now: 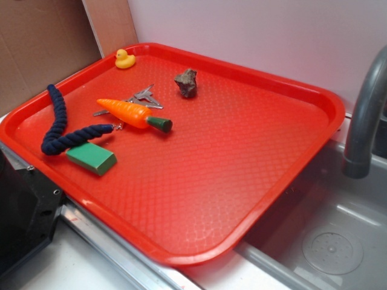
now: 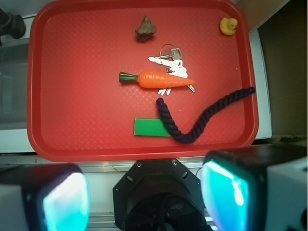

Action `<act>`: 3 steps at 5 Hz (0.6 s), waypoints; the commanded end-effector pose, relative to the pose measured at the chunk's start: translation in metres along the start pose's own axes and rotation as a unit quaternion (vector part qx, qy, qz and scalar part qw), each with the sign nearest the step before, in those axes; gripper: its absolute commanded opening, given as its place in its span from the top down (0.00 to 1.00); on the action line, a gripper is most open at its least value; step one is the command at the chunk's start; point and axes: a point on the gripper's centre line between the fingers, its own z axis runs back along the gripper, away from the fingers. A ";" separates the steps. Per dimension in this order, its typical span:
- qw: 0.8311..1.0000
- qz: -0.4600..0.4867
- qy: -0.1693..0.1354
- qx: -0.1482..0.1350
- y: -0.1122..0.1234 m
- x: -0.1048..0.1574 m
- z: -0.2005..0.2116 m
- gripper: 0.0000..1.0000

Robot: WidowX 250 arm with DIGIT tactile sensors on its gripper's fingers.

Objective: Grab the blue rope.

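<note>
A tray [image 1: 284, 175] holds everything. In the exterior view, a rubber duck [image 1: 124, 58] sits upper left, a rock [image 1: 187, 83] right of it, keys [image 1: 140, 98] behind a toy carrot [image 1: 133, 113], a rope [image 1: 59, 124] curving at far left, its middle touching a block [image 1: 91, 158].

Red tray [image 1: 314, 96] w/ carrot [image 1: 130, 113], keys [image 1: 144, 96], duck [image 1: 124, 59], rock [image 1: 187, 83], green block [image 1: 91, 158].
</note>
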 end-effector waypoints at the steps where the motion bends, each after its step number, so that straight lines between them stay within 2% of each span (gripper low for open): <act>1: 1.000 0.000 0.000 0.000 0.000 0.000 0.000 0.00; 2: 0.993 0.109 0.030 0.039 0.052 0.003 -0.049 0.00; 3: 0.988 0.149 0.040 0.026 0.076 -0.001 -0.100 0.00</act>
